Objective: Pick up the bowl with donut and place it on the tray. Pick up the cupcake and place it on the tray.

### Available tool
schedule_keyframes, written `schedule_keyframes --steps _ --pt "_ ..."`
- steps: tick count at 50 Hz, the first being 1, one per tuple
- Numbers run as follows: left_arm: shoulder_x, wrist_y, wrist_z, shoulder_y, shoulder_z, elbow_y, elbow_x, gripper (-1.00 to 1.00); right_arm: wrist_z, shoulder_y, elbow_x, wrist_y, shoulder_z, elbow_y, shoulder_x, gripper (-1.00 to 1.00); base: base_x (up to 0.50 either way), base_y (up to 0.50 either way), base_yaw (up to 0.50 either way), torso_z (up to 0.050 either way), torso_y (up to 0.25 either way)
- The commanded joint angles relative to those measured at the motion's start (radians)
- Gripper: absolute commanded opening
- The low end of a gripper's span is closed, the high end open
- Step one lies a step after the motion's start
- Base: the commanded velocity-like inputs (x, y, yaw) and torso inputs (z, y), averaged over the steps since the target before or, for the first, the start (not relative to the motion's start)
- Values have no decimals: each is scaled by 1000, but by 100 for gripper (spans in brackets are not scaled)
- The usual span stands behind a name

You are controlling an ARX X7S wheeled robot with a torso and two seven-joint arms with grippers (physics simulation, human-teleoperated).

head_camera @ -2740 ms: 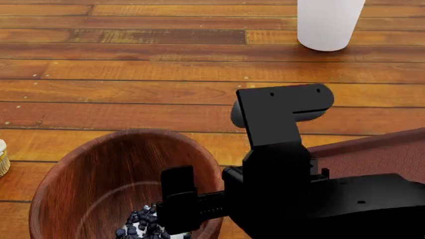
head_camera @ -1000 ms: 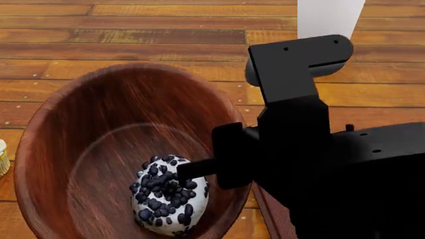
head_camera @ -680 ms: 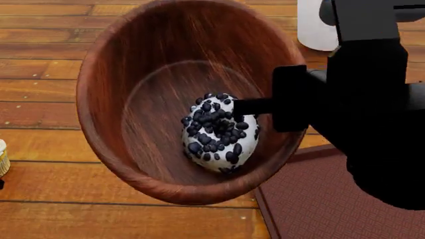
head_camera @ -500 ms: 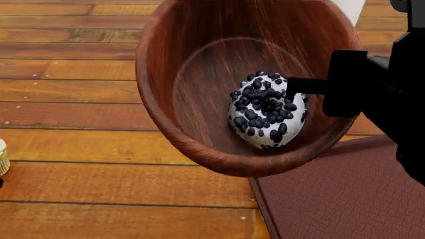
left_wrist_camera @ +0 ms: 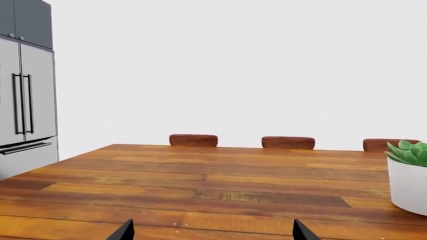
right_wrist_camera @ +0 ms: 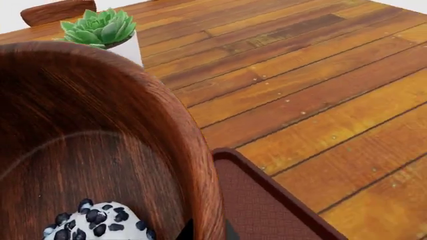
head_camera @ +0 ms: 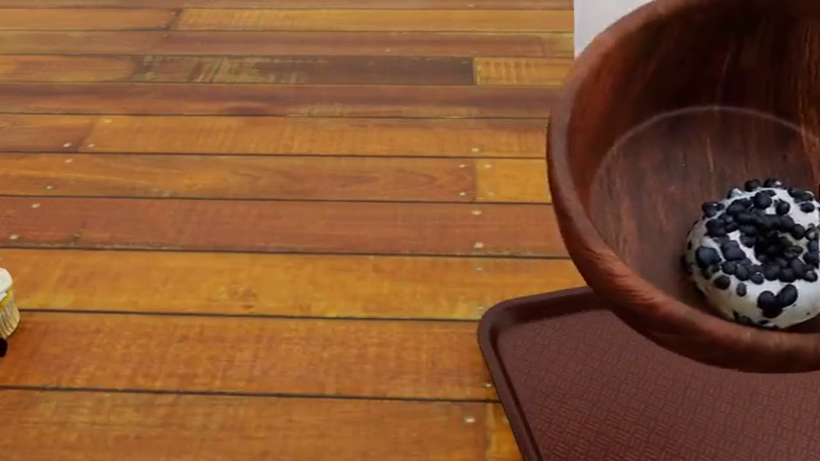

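Up in the air over the tray [head_camera: 602,403], we carry the bowl [head_camera: 640,154] tilted toward the head camera, so that its inside faces us and its lower rim hangs above the tray's far part. Inside it the donut [head_camera: 756,252] lies against the lower wall, white frosting and dark sprinkles plain to see. From our right wrist view the bowl's thick wall [right_wrist_camera: 193,165] fills the near side, with the donut [right_wrist_camera: 97,222] low in it and the tray's raised rim [right_wrist_camera: 267,182] just beyond the wall. Our right gripper [right_wrist_camera: 208,232] shows only as a dark sliver at the bowl's rim; the jaws appear to pinch that wall, since the bowl hangs clear of the table [head_camera: 256,230].

At the left edge of the head view a sliver of the cupcake [head_camera: 7,309] stands on the table, well apart from the tray. Our left gripper [left_wrist_camera: 210,232] shows as two dark fingertips [left_wrist_camera: 123,231] spread wide with only planks between them, holding nothing. Beyond them we see three chair backs [left_wrist_camera: 193,140], a white pot with a succulent [left_wrist_camera: 408,182] and a fridge [left_wrist_camera: 27,110].
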Motion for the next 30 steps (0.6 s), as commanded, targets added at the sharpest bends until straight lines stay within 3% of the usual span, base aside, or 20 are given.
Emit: schedule_keyframes --steps 1,8,22,30 --pt "2 6 4 -11 19 -12 10 100 -51 -223 7 -207 39 -61 229 -100 0 0 0 0 0" --pt "0 4 6 -17 26 -16 7 100 -103 -358 36 -390 -35 -84 359 -100 0 0 0 0 0" --pt "-16 2 2 2 6 -4 -17 100 -93 -397 21 -439 -62 -51 358 -100 0 0 0 0 1" --pt "-25 0 -3 8 -4 2 -29 100 -107 -374 -32 -375 -52 41 277 -100 0 0 0 0 0"
